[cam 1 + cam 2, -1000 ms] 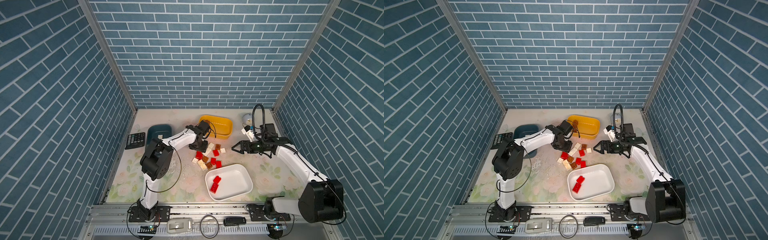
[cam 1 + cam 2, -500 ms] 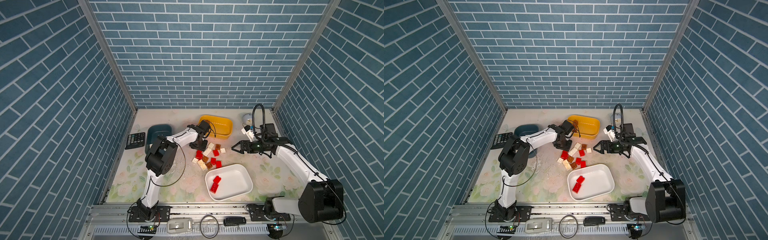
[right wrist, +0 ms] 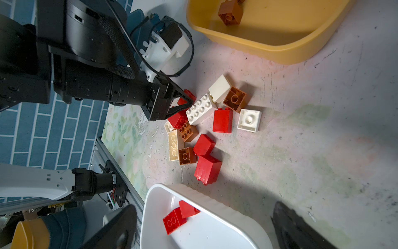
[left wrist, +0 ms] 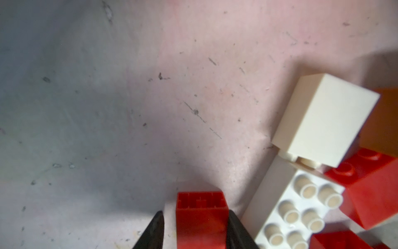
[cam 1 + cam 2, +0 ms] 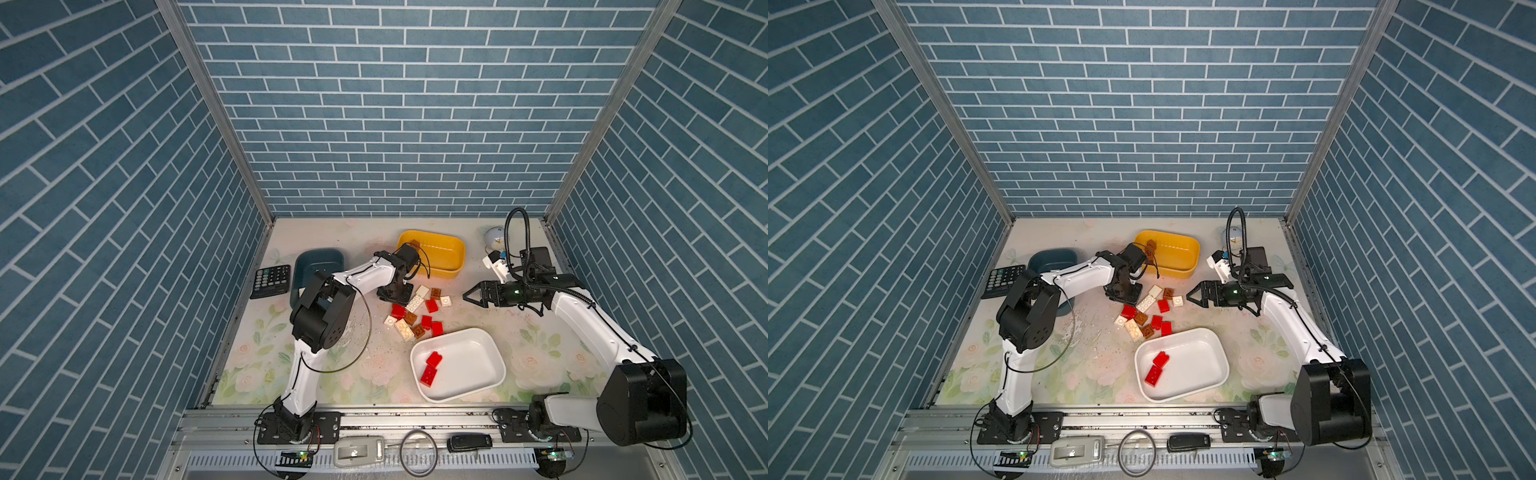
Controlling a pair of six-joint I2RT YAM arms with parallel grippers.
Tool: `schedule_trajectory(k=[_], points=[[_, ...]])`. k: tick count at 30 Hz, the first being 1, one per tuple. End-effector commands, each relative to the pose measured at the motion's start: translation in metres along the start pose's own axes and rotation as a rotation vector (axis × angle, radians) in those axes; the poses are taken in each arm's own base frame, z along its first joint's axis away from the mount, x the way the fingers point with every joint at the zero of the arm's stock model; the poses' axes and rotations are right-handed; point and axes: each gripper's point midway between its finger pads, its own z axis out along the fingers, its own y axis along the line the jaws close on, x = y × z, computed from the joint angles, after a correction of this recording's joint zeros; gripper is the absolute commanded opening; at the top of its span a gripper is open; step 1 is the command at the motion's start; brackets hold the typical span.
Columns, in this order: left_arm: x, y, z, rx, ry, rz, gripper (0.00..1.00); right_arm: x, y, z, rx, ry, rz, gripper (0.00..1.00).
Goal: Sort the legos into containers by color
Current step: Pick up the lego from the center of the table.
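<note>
Only calculator (image 5: 271, 281) keys bear markings, too small to read.

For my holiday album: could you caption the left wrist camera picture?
A red brick sits between the left pincer's fingers, white bricks beside it.

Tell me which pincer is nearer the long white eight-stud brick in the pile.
Left. The left pincer is close beside the long white brick; the right pincer stands open, well apart on the brick's opposite side.
</note>
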Motion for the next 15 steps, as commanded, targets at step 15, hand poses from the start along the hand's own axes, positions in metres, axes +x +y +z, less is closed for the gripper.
schedule_trajectory(k=[15], points=[[-0.002,0.004,-0.043,-0.025,-0.015,0.027,0.28,0.001,0.007,-0.002,-0.036,0.001,-0.006,0.99]])
